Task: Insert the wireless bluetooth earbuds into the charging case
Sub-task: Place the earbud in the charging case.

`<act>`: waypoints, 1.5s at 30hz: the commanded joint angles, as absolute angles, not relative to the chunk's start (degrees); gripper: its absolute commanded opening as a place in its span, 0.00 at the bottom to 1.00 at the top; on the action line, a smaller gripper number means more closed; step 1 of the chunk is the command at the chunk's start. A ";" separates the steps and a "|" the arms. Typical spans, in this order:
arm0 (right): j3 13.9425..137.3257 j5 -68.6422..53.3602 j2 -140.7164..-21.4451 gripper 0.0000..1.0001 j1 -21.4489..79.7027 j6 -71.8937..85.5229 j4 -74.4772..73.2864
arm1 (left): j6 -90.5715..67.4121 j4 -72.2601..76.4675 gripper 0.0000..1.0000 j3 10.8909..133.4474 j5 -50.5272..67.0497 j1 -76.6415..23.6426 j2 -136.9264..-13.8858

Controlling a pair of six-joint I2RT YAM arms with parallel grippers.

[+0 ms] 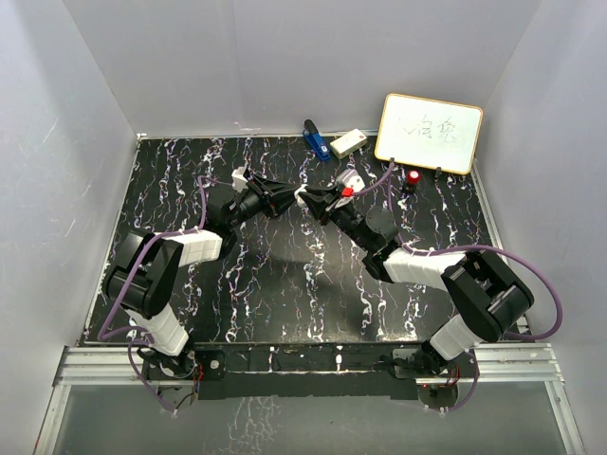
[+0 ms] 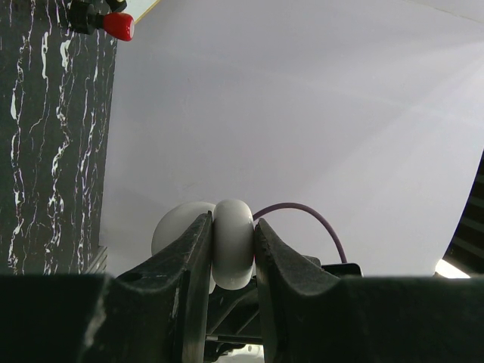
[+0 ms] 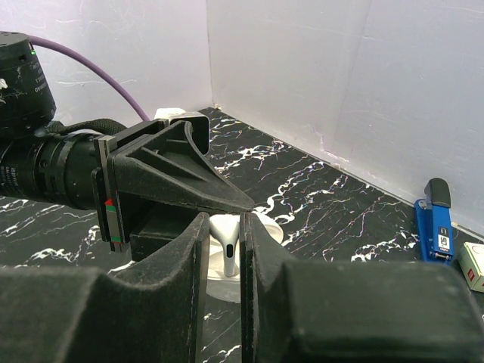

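black marbled table [image 1: 285, 284] below: left jaws pinch a round white pebble-like charging case [image 2: 233, 242]; right jaws pinch a small white stemmed earbud [image 3: 225, 246].

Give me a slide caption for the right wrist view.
Right gripper holds a white earbud at the charging case gripped by the left gripper.

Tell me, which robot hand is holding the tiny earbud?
The right gripper: it pinches the small white stemmed earbud. The left gripper clamps the round white charging case instead.
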State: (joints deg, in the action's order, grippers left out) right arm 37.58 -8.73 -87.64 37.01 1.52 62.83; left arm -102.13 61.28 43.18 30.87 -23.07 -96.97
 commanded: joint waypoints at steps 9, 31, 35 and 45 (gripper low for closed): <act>37.55 -7.91 -87.16 0.00 36.60 0.59 64.74 | -102.82 63.90 0.00 45.11 31.73 -23.33 -93.48; 38.41 -8.88 -88.33 0.00 36.64 1.68 64.59 | -102.83 63.63 0.00 45.88 31.72 -23.38 -93.50; 38.45 -9.05 -88.50 0.00 36.62 1.83 64.58 | -102.81 63.59 0.00 45.96 31.64 -23.46 -93.56; 39.18 -9.84 -88.94 0.00 36.64 2.45 64.76 | -102.90 63.77 0.00 46.35 31.46 -23.99 -94.21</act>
